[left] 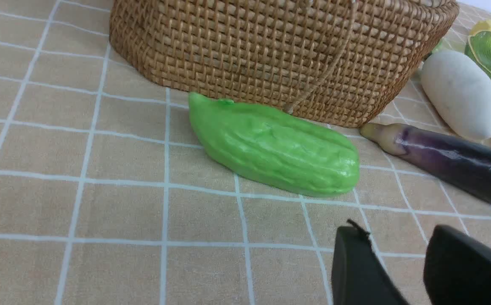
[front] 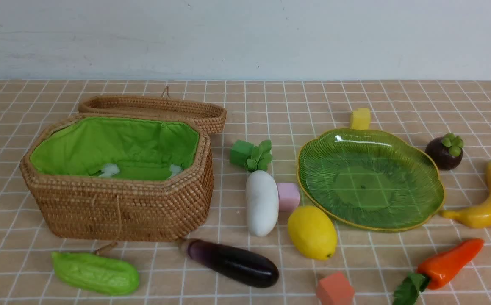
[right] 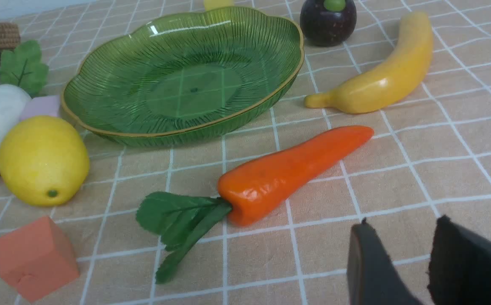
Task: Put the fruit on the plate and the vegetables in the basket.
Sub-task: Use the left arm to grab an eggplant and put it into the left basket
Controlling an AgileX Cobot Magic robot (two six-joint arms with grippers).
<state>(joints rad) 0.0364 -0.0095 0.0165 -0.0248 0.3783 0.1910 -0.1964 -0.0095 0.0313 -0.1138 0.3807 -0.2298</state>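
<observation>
At lower left of the front view, gourd lies beside basket. Left tool and right tool part-open, empty. Pinch gourd across its narrow width.

The carrot leaves and the orange-red cube, at the tabletop's near edge, are cut off by the frame. The yellow cube is partly hidden behind the plate. The lid is partly blocked by the basket; two white bits inside cannot be identified.
</observation>
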